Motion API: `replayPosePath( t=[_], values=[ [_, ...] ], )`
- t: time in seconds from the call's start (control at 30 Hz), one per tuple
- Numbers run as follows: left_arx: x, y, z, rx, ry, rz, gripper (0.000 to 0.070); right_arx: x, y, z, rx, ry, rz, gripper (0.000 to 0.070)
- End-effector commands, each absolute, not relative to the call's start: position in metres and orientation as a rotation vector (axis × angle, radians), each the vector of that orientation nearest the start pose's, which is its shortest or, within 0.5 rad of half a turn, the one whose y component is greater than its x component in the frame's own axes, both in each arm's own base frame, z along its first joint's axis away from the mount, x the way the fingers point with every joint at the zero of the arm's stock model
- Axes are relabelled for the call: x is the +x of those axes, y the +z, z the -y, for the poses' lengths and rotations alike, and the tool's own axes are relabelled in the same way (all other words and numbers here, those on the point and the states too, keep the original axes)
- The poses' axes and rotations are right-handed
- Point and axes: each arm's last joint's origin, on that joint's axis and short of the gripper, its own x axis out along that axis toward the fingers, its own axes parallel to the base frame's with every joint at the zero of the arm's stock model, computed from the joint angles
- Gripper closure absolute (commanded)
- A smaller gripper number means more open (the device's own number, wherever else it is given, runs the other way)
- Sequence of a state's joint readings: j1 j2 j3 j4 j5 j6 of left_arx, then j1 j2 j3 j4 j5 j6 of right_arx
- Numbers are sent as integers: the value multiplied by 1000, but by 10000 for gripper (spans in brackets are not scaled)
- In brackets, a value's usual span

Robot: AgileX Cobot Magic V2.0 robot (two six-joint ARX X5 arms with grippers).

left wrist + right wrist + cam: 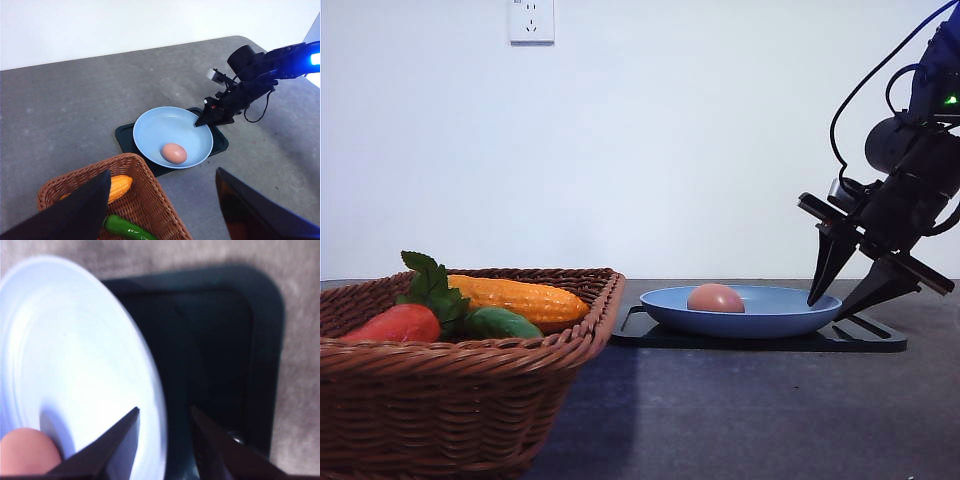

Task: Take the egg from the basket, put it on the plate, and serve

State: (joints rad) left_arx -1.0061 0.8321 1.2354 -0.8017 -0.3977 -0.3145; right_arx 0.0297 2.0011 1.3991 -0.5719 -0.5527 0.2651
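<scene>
The tan egg lies inside the blue plate, toward the side nearer the basket. The brown wicker basket stands left of the plate. My right gripper is open at the plate's right edge, one finger over the inside and one outside the rim. My left gripper hangs open high above the basket's near end, holding nothing.
The plate rests on a flat black tray. In the basket lie a yellow vegetable, a green one and a red one with leaves. Grey tabletop surrounds the tray; a white wall stands behind.
</scene>
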Motion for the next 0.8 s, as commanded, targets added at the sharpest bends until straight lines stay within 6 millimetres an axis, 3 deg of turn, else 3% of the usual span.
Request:
replayPosePath(
  t=[0.0,0.07,0.17,0.33,0.4,0.6,0.77],
  values=[
    [80,418,107,-52,-548,-386,296,404,179,-25,516,372,-1186,486],
    [80,417,108,-45,-548,-388,305,401,189,-21,515,367,-1168,488],
    [82,416,111,-23,-550,-392,379,394,208,-17,512,366,-1134,524],
    [89,412,120,66,-533,-395,595,374,247,-14,452,399,-1078,675],
    [93,409,125,116,-495,-392,682,362,264,-15,432,404,-1062,700],
    [112,396,137,294,-363,-422,700,319,313,-39,264,400,-1013,700],
    [138,384,128,389,-217,-497,700,273,351,-67,102,409,-931,700]
  ],
)
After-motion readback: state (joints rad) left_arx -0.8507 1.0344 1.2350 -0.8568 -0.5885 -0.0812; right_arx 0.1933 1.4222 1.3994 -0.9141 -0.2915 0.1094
